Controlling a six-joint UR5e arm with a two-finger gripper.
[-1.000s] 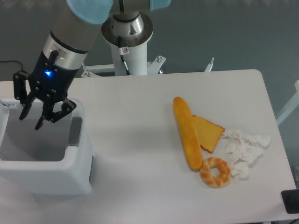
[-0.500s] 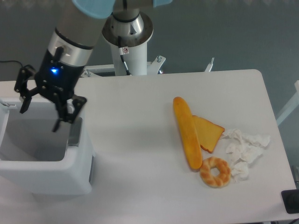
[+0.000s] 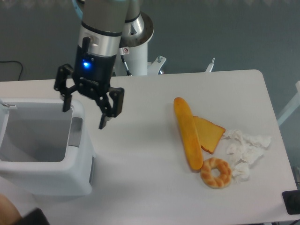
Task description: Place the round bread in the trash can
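One gripper (image 3: 83,112) in play, fingers spread wide apart and holding nothing, hanging over the right rim of the single trash can (image 3: 77,176) at the table's (image 3: 140,154) left edge. Three breads out on the right: one long baguette (image 3: 188,133) lying near-vertical in the picture, one toast slice (image 3: 210,133) tucked against its right side, one striped ring bread (image 3: 216,172) just right of the baguette's lower end. A cluster of crumpled white tissues (image 3: 246,152) sits right of those. Inside the bin, only greyish walls and floor show from this angle; the round bread is the striped ring out on the table.
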